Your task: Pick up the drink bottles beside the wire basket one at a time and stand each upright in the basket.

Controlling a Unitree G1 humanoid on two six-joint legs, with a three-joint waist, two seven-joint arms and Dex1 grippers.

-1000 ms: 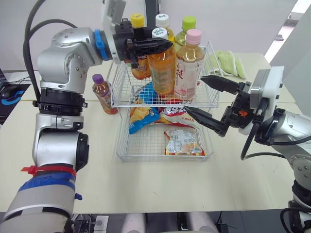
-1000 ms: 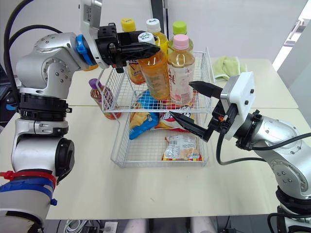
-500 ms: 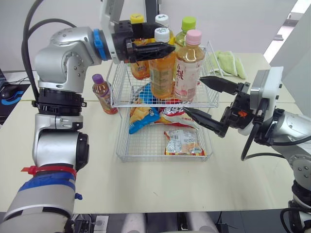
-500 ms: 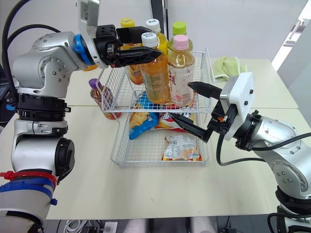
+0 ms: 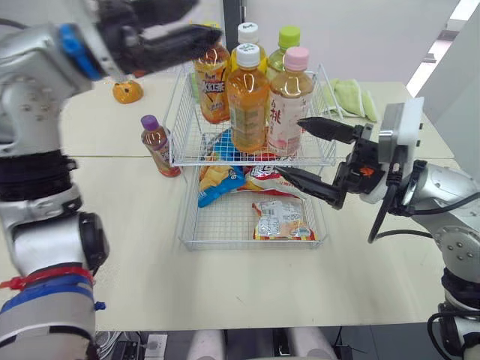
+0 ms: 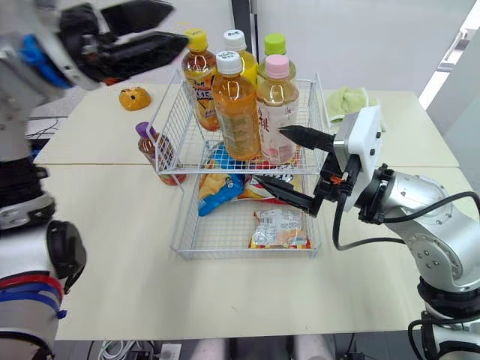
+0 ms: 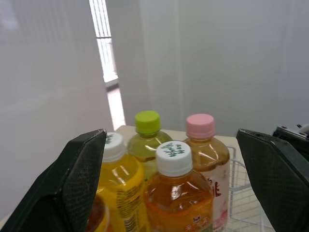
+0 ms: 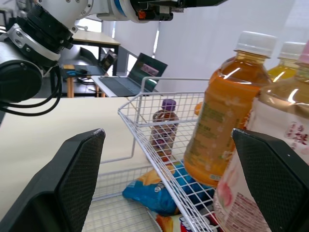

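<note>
The orange tea bottle [image 5: 247,101] with a white cap stands upright in the upper wire basket [image 5: 247,161], free of any grip. Around it stand a pink-capped bottle [image 5: 289,101], a yellow-capped one [image 5: 211,82], a green-capped one [image 5: 289,39] and another white-capped one [image 5: 249,34]. My left gripper [image 5: 206,19] is open, up and to the left of the bottles, holding nothing. A small purple-capped bottle [image 5: 160,146] stands on the table left of the basket. My right gripper [image 5: 289,146] is open at the basket's right front, close to the pink-capped bottle.
The lower wire basket [image 5: 187,236] holds snack packets [image 5: 283,220]. A small orange object [image 5: 128,91] lies on the table at the back left. A green cloth [image 5: 352,97] lies at the back right. The table's front half is bare.
My left gripper has opened, let go of the orange tea bottle and drawn back up and to the left. The bottle stays upright in the basket. The right gripper has barely shifted.
</note>
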